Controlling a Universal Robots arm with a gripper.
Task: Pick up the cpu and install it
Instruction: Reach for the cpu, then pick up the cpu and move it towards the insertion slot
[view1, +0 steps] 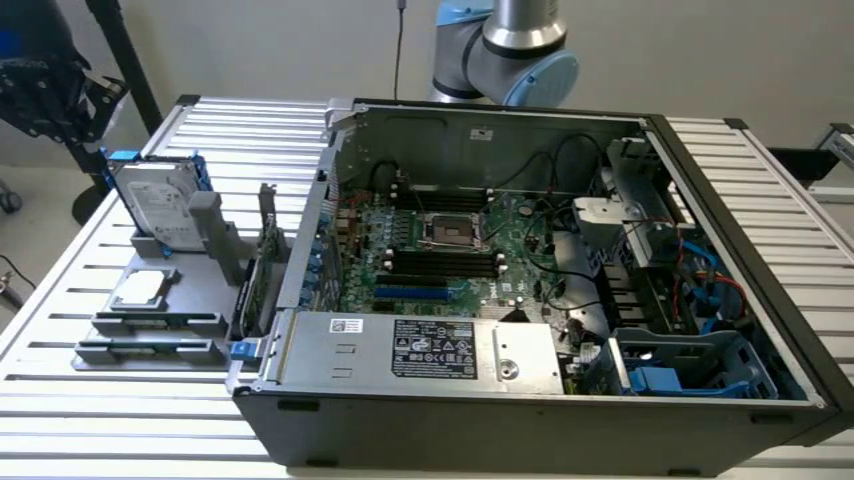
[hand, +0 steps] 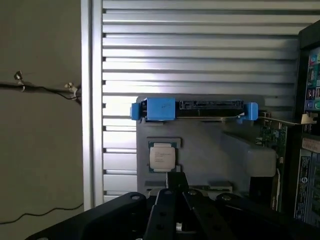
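1. Wrist view: the claw (hand: 176, 184) has its fingers pressed together and holds nothing, apart from the cpu (hand: 162, 156).
2. The cpu lies flat in a grey holder (view1: 200, 262) on the worktop (view1: 80, 400), beside the open computer case (view1: 534, 420).

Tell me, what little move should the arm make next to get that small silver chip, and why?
Probably open the gripper. Its fingers are pressed together with nothing between them, while the chip lies untouched in its grey holder, just ahead of the fingertips. Closed fingers could hardly go around the chip's edges, so spreading them looks like the sensible first step.
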